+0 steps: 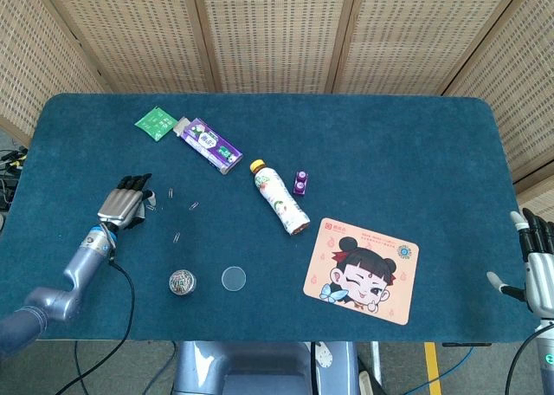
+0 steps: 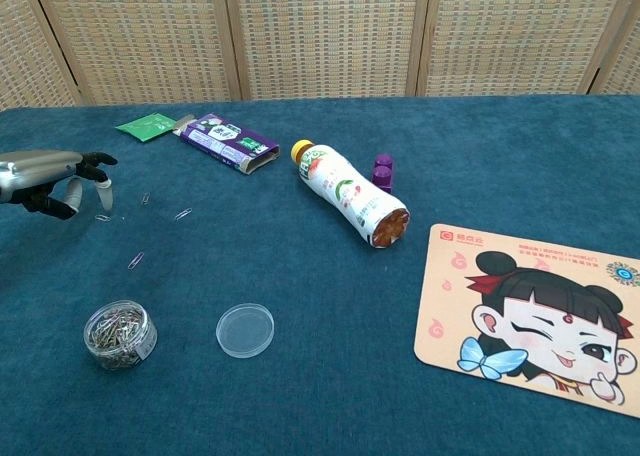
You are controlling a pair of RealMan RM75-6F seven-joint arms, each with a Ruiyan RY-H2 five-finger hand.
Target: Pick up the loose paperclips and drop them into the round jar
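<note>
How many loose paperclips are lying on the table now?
4: one at the left hand's fingers, two beyond, one nearer the jar. Others may be hidden.

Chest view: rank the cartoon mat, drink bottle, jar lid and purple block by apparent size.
1. cartoon mat, nearest, which inflates it
2. drink bottle
3. jar lid
4. purple block, farther back, partly hidden by the bottle
</note>
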